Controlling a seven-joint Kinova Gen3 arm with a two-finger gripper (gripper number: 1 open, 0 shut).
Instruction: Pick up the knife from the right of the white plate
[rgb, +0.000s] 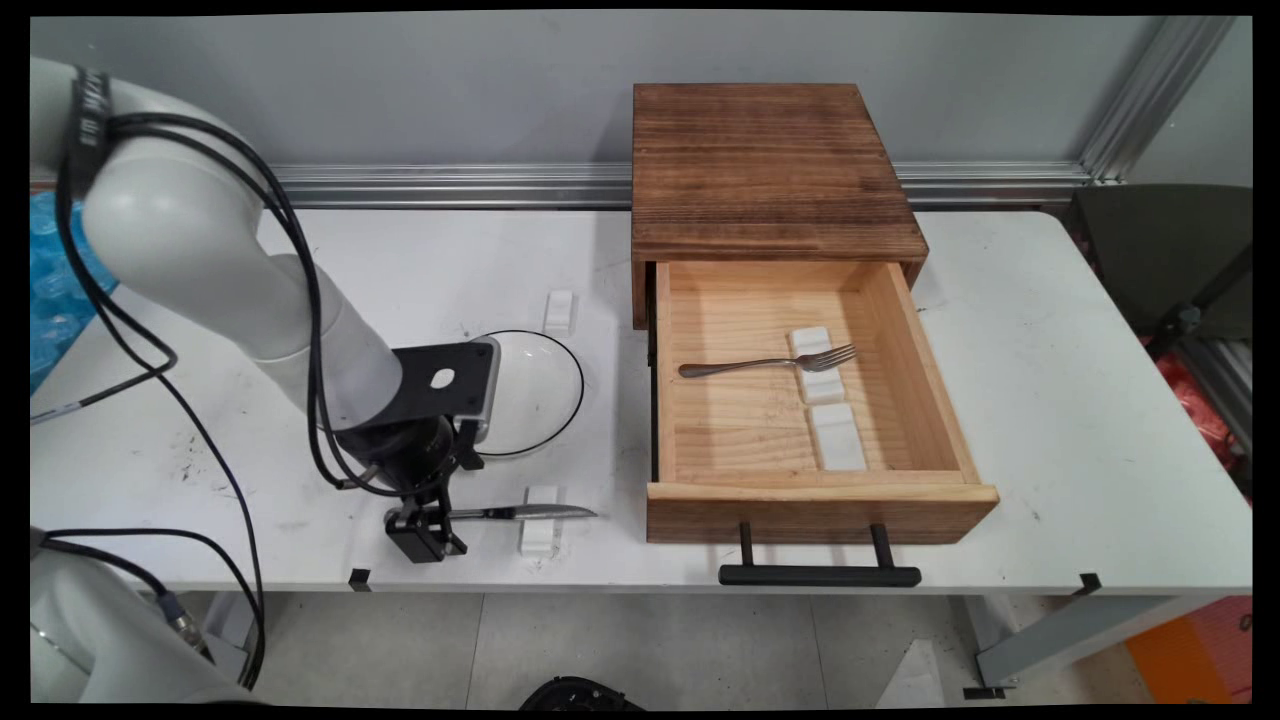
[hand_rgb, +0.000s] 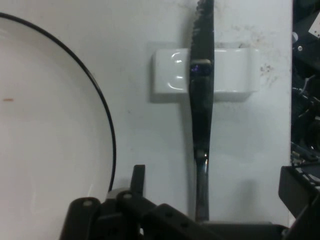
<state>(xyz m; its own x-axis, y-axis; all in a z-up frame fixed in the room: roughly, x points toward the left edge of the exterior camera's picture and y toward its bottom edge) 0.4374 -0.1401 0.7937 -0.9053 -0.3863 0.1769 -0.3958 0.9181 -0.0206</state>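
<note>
A table knife (rgb: 530, 513) (hand_rgb: 201, 100) lies near the table's front edge, its serrated blade propped on a small white rest (rgb: 540, 533) (hand_rgb: 227, 75). My gripper (rgb: 425, 530) (hand_rgb: 217, 187) is a little above the table, open, its fingers either side of the knife's handle end with a gap on both sides. A white plate with a black rim (rgb: 540, 395) (hand_rgb: 50, 125) lies just behind the gripper.
To the right, a wooden box (rgb: 760, 170) has its drawer (rgb: 820, 500) pulled out with a black handle (rgb: 820, 575). Inside, a fork (rgb: 770, 364) rests on one white rest (rgb: 815, 345), with a second rest (rgb: 838, 437) beside it. Another rest (rgb: 560, 312) lies behind the plate.
</note>
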